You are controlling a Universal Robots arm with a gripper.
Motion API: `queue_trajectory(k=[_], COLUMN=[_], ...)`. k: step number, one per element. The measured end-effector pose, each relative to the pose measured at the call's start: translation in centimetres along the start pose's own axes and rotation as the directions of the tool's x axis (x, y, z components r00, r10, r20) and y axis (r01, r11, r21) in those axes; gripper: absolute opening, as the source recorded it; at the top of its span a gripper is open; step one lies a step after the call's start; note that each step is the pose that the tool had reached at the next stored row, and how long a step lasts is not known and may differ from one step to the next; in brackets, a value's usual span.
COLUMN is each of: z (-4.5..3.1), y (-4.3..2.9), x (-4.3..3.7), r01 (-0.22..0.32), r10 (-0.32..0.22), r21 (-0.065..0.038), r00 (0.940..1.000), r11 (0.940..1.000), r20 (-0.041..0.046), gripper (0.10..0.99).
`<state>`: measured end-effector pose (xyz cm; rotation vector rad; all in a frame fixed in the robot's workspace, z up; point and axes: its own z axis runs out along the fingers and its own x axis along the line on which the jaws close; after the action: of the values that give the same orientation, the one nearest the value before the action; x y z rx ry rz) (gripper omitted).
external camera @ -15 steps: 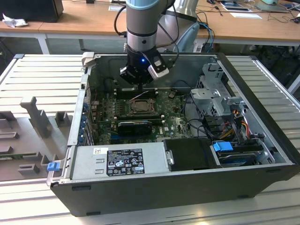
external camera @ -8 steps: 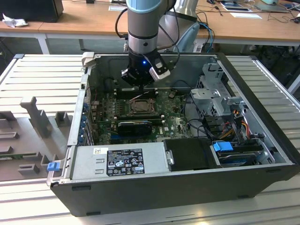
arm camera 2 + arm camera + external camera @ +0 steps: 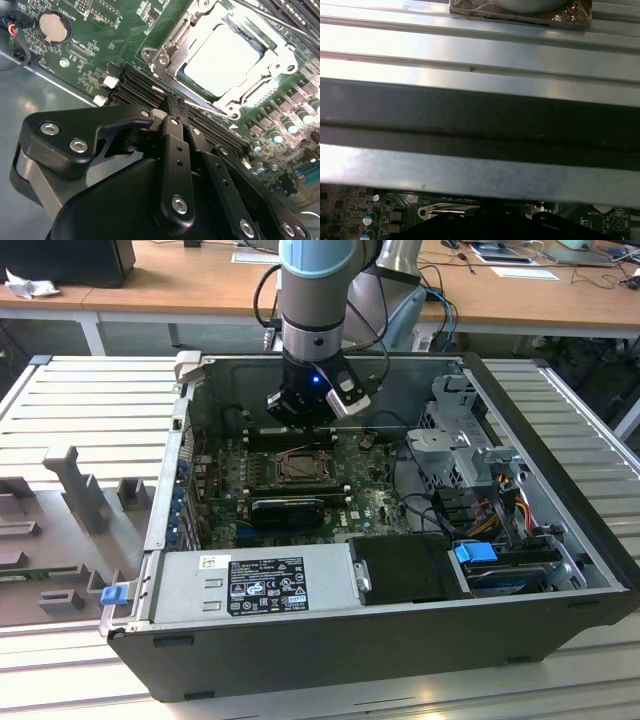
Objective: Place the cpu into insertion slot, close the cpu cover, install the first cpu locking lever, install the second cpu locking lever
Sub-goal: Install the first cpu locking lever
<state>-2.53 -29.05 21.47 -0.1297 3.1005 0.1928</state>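
In the second wrist view the pale silver cpu (image 3: pixel 222 52) lies in the insertion slot (image 3: pixel 300 468), and the silver cpu cover (image 3: pixel 172 50) lies flat around it. A thin metal locking lever (image 3: pixel 210 109) runs along the socket's edge nearest the gripper. My gripper (image 3: pixel 181 117) is shut, its black fingers (image 3: pixel 172 135) pressed together with the tips at one end of that lever; I cannot tell whether they touch it. In the exterior view the gripper (image 3: pixel 308 415) hangs low inside the open computer case, just behind the socket.
Black memory slots (image 3: pixel 137 82) lie between gripper and socket, with a coin battery (image 3: pixel 52 27) nearby. A grey power supply (image 3: pixel 255 585) fills the case front, and a drive cage (image 3: pixel 465 440) and cables (image 3: pixel 480 515) sit at the exterior view's right. Case walls (image 3: pixel 480 115) enclose the board.
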Motion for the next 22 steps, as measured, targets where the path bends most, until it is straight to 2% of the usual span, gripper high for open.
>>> queue_trajectory(k=[6,15,17,22], z=[0.46,0.98,1.06,1.19], y=[-0.07,-0.15,-0.16,-0.18], x=[-0.16,-0.28,-0.29,-0.3], r01=[0.0,0.0,0.001,0.001], r10=[0.0,0.0,-0.001,-0.001], r21=[0.006,0.007,0.015,0.023], r00=[1.0,1.0,1.0,1.0], r11=[1.0,1.0,0.9999,0.9997], r20=[0.0015,0.0013,0.0005,0.0], gripper=[0.106,0.106,0.106,0.106])
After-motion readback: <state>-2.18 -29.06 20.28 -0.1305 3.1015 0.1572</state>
